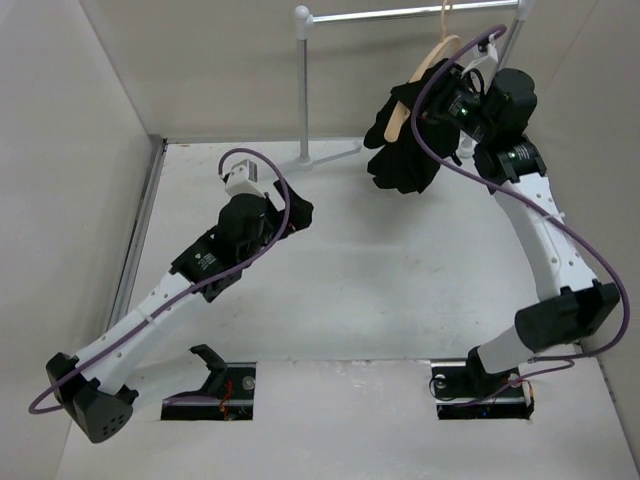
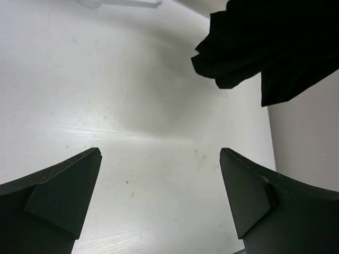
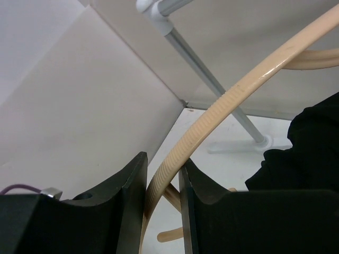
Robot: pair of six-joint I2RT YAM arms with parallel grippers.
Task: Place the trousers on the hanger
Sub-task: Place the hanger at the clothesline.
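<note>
The black trousers (image 1: 402, 150) hang bunched over the light tan hanger (image 1: 432, 62) at the back right, above the table. The hanger's thin hook reaches up by the grey rail (image 1: 400, 14). My right gripper (image 1: 448, 92) is shut on the hanger's ribbed curved arm (image 3: 238, 90), as the right wrist view (image 3: 163, 177) shows, with the trousers (image 3: 310, 153) to its right. My left gripper (image 1: 290, 207) is open and empty over the bare table, as the left wrist view (image 2: 159, 172) shows. The trousers (image 2: 265, 47) hang ahead of it and to the right, apart from it.
The rail's upright post (image 1: 303, 90) stands on white feet (image 1: 330, 156) at the back of the table. Walls close in on the left, the back and the right. The post also shows in the right wrist view (image 3: 212, 79).
</note>
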